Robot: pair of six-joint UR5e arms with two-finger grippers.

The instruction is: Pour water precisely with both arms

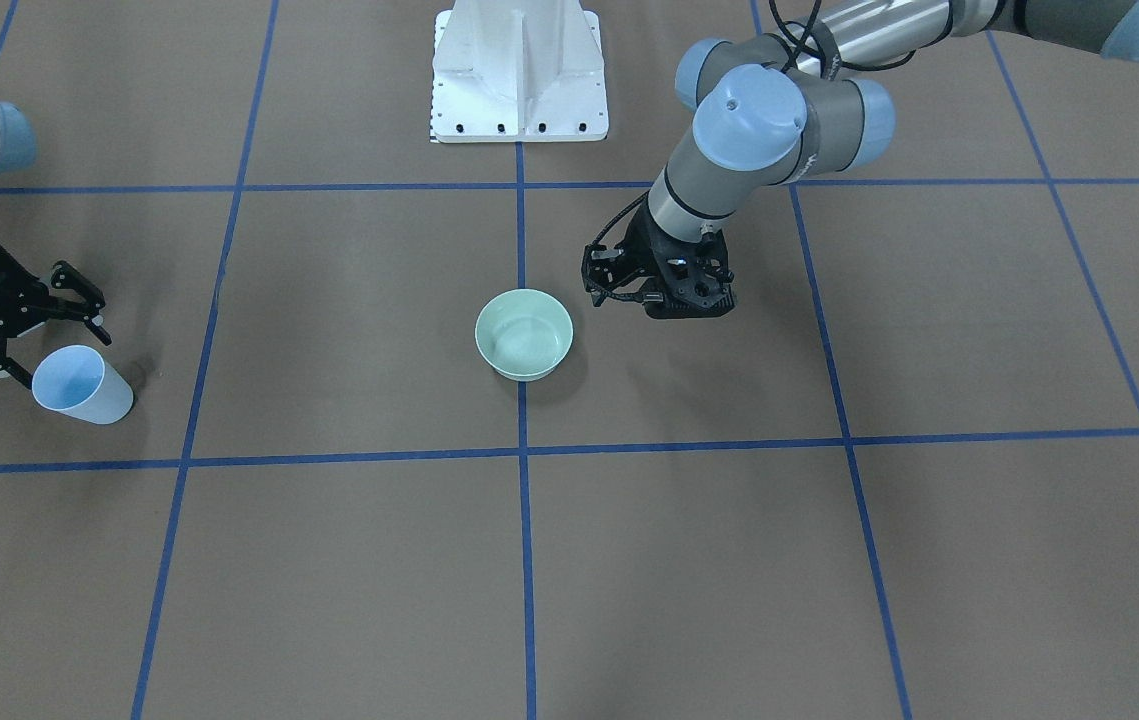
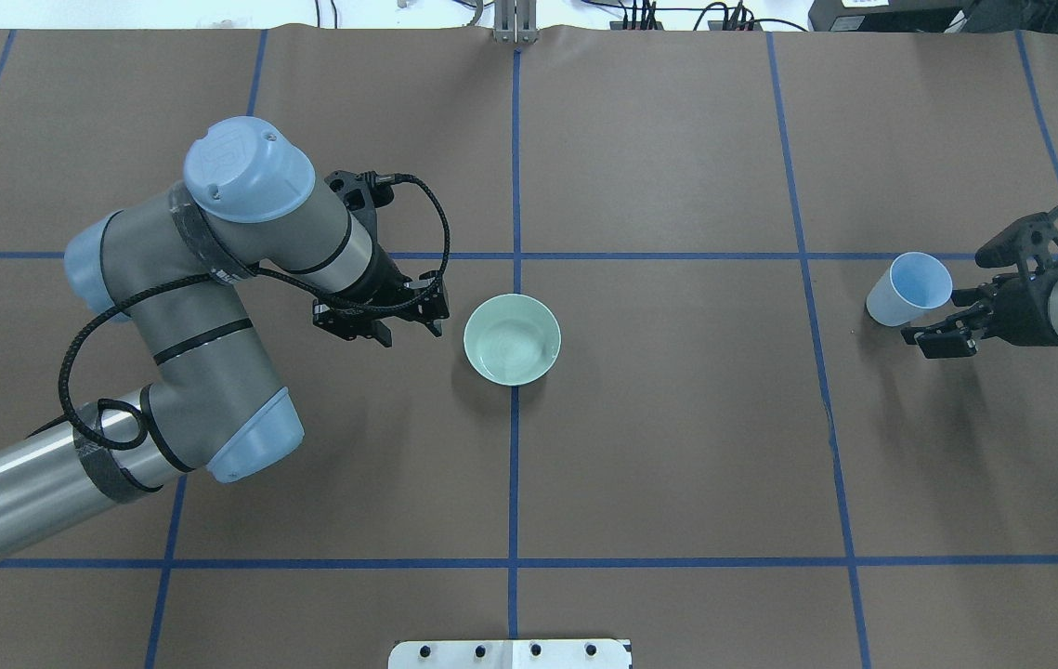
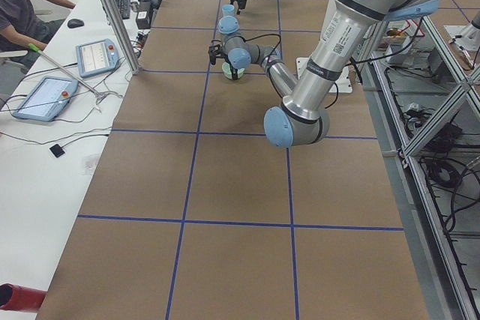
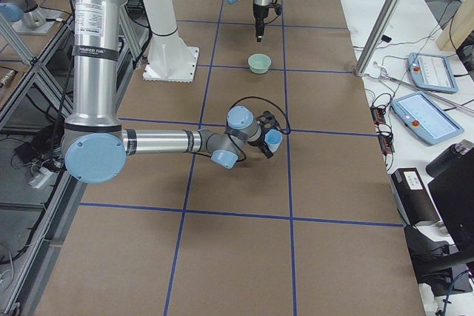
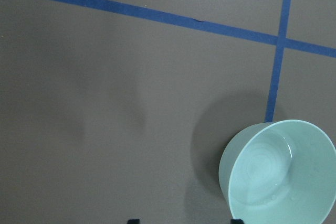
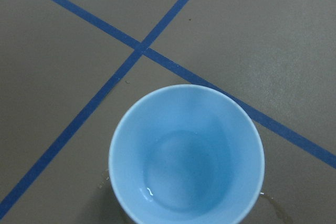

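On the table (image 2: 677, 446), the bowl (image 2: 482, 323) stands central, the cup (image 2: 891, 303) well apart toward the robot's right.

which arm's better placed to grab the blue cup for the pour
Right. The right gripper hangs open just beside the blue cup at that end of the table. The left gripper is far off, next to the green bowl at the middle, and would have to reach across.
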